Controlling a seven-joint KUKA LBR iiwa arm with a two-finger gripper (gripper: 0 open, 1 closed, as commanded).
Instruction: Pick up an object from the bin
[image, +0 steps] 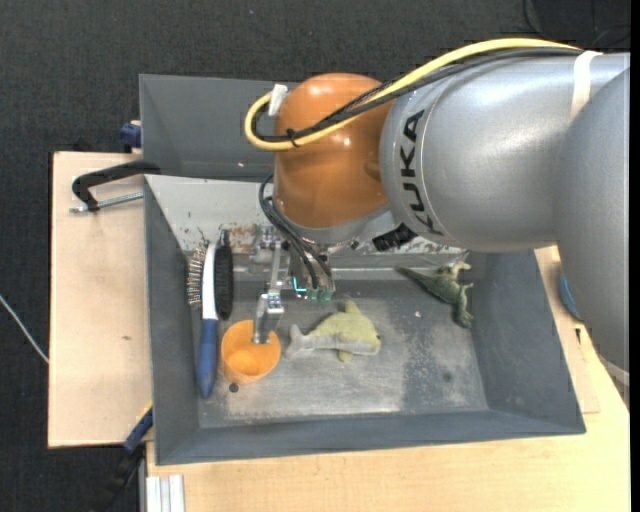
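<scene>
My gripper (268, 322) hangs below the orange wrist cover, at the left middle of the bin. Its tip is down at the upper rim of a round orange cup-like thing (246, 358) on the bin floor. Whether it touches the orange thing I cannot tell. Just to the right lies a yellow and grey plush fish (338, 335), close to the gripper but apart from it. A hairbrush (208, 310) with a blue handle and black bristles lies lengthwise along the left wall, left of the gripper.
A green toy dinosaur (452, 290) leans at the right back of the bin floor. The arm and its orange cover hang over the back of the bin and hide the floor there. Bare floor lies at the front right.
</scene>
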